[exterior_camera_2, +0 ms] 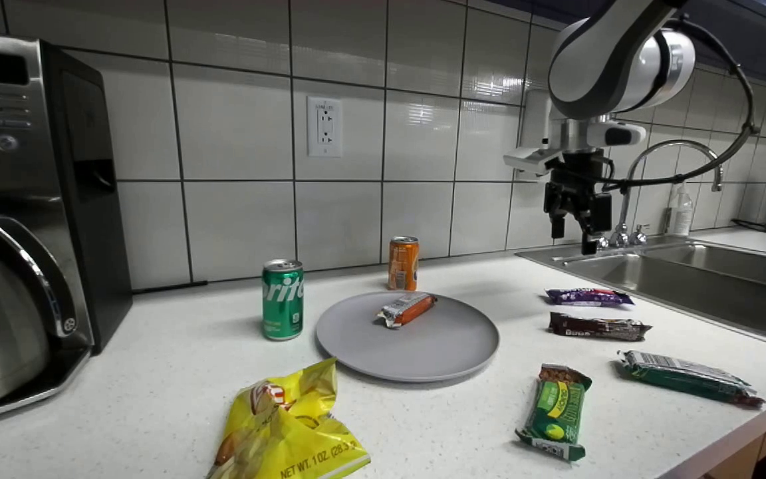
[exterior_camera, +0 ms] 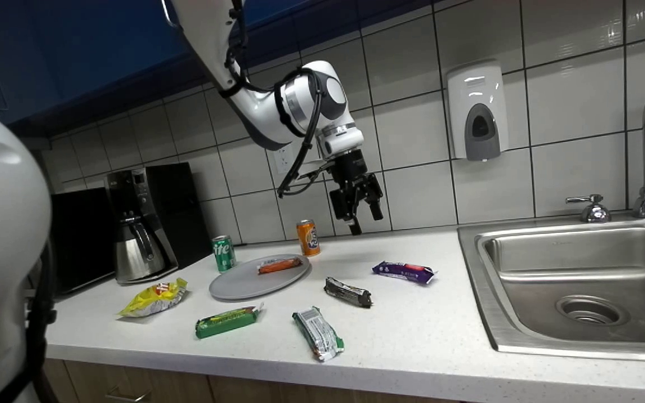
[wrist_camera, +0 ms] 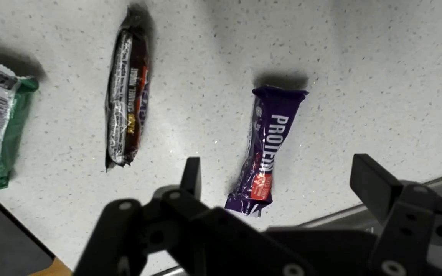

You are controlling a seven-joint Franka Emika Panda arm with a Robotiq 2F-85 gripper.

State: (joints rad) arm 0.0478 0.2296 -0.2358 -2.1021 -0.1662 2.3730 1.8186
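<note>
Nearest the camera in an exterior view, see a crumpled yellow snack bag (exterior_camera_2: 290,426), with "NET WT. 1 OZ." legible along one end. Just behind, read most of "Sprite" on a green can (exterior_camera_2: 282,303). Next, spot a gray plate (exterior_camera_2: 356,342) bearing an orange-wrapped bar (exterior_camera_2: 411,309), with an orange can (exterior_camera_2: 403,264) standing just beyond the far rim. Farther right, find a green bar (exterior_camera_2: 558,409) with lettering hard to make out. Over the counter (exterior_camera_2: 456,432), find the gripper (exterior_camera_2: 573,238), with jaws spread wide, well above and apart from the purple bar (exterior_camera_2: 588,297). In the wrist view, see that bar framed between the fingers (wrist_camera: 192,174) yet lying below on the counter: glossy, crimped at both ends, printed with white "PROTEIN" and a red patch of small, unclear words. In front of it, spot a brown bar (exterior_camera_2: 599,326), marked "CARAMEL, NOUGAT" in the wrist view. Rightmost, see a green-and-white bar (exterior_camera_2: 692,378), with a printed barcode, and the steel sink (exterior_camera_2: 742,293).
</note>
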